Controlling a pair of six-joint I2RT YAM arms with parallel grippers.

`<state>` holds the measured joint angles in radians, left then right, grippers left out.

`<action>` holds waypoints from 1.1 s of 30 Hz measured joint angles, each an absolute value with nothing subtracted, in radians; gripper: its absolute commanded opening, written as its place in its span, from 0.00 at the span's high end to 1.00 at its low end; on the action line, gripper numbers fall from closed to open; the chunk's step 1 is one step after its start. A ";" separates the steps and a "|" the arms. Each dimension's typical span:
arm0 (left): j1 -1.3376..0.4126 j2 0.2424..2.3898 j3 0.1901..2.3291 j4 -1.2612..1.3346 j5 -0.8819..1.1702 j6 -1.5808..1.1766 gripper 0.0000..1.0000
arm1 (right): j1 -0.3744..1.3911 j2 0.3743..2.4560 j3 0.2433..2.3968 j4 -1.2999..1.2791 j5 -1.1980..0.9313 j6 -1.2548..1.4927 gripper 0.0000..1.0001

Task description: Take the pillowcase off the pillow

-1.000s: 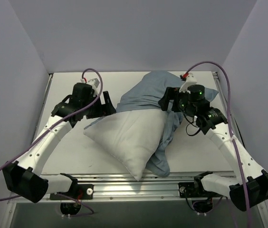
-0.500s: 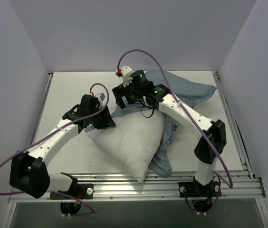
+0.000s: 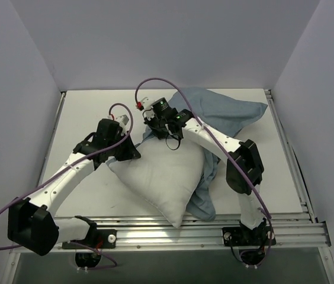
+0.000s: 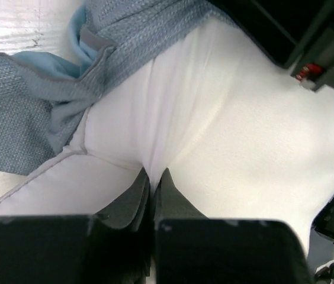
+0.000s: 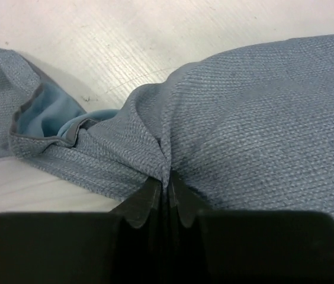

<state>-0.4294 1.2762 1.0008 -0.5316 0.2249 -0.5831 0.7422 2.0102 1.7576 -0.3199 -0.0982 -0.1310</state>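
Note:
The white pillow lies slantwise on the table, its near half bare. The blue-grey pillowcase covers its far end and trails down its right side toward the front. My left gripper is shut on a pinched fold of the pillow near its left corner, the fold rising between the fingertips. My right gripper reaches across to the pillowcase's open edge and is shut on a ridge of the blue-grey weave. The paler blue lining shows at the opening.
The white table has a metal rail along its near edge. Grey walls close in the left, right and back. The right arm stretches slantwise over the pillow's right half.
The right arm swung from the far right across to the pillowcase's left opening and shut on the cloth. The left gripper slid onto the pillow's corner and shut on it.

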 measured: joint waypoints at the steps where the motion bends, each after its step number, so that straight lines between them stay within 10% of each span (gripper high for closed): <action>1: -0.430 1.264 1.002 -0.537 0.218 -0.581 0.98 | 0.736 2.010 1.758 -0.319 -0.088 -0.122 1.00; 25: -0.444 0.956 1.144 -0.827 0.002 -0.556 0.97 | 0.272 2.010 1.875 -0.472 -0.012 0.228 1.00; 27: -0.442 0.985 1.138 -0.822 -0.033 -0.555 0.80 | 0.284 2.010 1.871 -0.458 -0.011 0.224 0.97; 33: -0.417 1.140 1.168 -0.776 -0.138 -0.482 0.19 | 0.327 1.964 1.840 -0.390 -0.001 0.208 0.46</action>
<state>-0.4168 1.1400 1.1675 -0.7757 -0.1375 -0.4824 0.3267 1.9636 1.8400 -0.3897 -0.0010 0.2085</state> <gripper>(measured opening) 0.626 0.407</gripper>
